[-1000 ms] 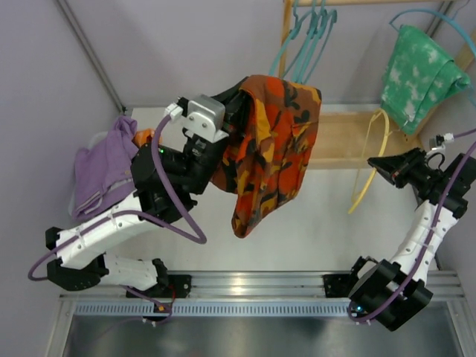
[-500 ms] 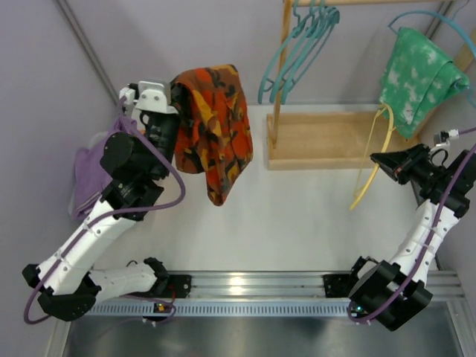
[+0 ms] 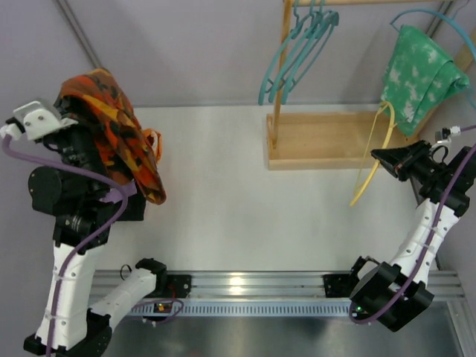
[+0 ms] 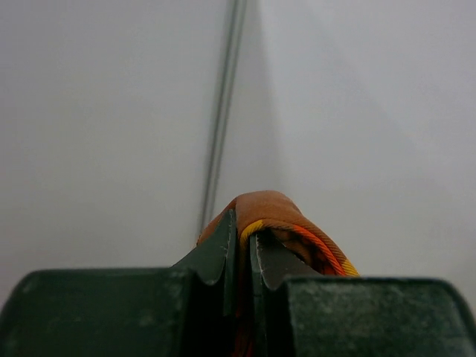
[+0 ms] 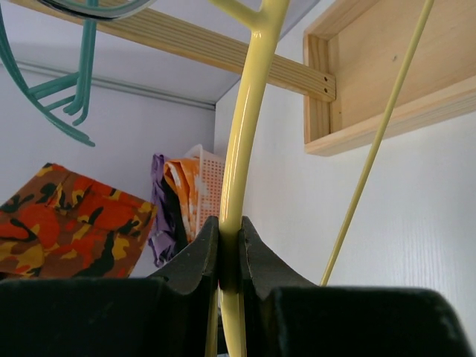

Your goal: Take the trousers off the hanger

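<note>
The white counter (image 3: 245, 201) runs wide between the two arms, walled at the left, far and right sides, with a metal rail along its near edge. At the far right stands a wooden rack (image 3: 327, 141): a tray-like base and an upright post.

The orange-red-brown patterned trousers (image 3: 111, 126) are off any hanger. They hang at the far left, close to the left wall, draped over the raised left arm with the lower end dangling above the counter's left edge. The left gripper (image 4: 243, 242) is clamped on a fold of this cloth, which bulges out just past the fingertips.

The green mottled trousers (image 3: 420, 74) hang on a light blue hanger (image 3: 416, 13) at the far right corner, above the rack. Purple trousers (image 5: 158, 216) show in the right wrist view, bunched beside a white basket (image 5: 204, 186) at the far left.

Teal hangers (image 3: 297, 44) hang bare by the rack's post. A yellow hanger (image 5: 245, 111) slants down at the right – the right gripper (image 5: 229, 238) is closed tight on its stem, just below the green trousers.
</note>
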`<move>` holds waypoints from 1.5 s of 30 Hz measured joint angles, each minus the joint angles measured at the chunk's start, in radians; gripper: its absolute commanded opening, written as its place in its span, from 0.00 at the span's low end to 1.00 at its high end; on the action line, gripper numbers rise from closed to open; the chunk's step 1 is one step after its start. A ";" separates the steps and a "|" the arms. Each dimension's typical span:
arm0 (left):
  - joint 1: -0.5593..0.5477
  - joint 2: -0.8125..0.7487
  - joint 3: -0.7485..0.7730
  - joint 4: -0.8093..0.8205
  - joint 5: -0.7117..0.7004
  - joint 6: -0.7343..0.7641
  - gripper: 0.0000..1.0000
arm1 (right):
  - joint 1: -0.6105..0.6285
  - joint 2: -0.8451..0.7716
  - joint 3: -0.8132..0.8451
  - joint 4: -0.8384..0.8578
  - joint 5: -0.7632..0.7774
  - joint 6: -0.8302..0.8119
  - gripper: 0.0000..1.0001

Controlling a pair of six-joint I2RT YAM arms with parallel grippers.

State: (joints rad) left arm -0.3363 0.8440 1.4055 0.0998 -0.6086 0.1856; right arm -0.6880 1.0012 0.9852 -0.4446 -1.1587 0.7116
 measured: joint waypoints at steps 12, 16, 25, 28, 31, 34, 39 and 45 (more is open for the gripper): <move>0.429 -0.169 0.006 -0.114 -0.086 -0.054 0.00 | 0.021 -0.002 0.032 0.037 0.007 0.026 0.00; 0.525 -0.235 0.004 -0.166 -0.097 -0.056 0.00 | 0.039 0.000 0.048 0.042 0.011 0.026 0.00; 0.626 -0.344 -0.154 -0.156 -0.159 0.063 0.00 | 0.146 0.008 0.067 0.049 0.065 0.034 0.00; 0.626 -0.336 -0.256 -0.121 -0.177 0.133 0.00 | 0.186 0.008 0.082 0.051 0.089 0.034 0.00; 0.626 -0.293 -0.333 -0.090 -0.188 0.169 0.00 | 0.210 0.009 0.096 0.054 0.105 0.038 0.00; 0.626 -0.224 -0.388 -0.020 -0.171 0.183 0.00 | 0.218 0.010 0.106 0.055 0.118 0.040 0.00; 0.626 -0.066 -0.403 0.120 -0.116 0.177 0.00 | 0.221 0.011 0.117 0.052 0.130 0.040 0.00; 0.627 0.134 -0.403 0.238 -0.051 0.119 0.00 | 0.224 0.014 0.145 0.037 0.142 0.040 0.00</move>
State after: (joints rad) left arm 0.2905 0.9779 1.0027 0.3374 -0.6601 0.3046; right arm -0.4644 1.0157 1.1297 -0.4080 -1.0164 0.7517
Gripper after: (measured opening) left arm 0.093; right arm 0.081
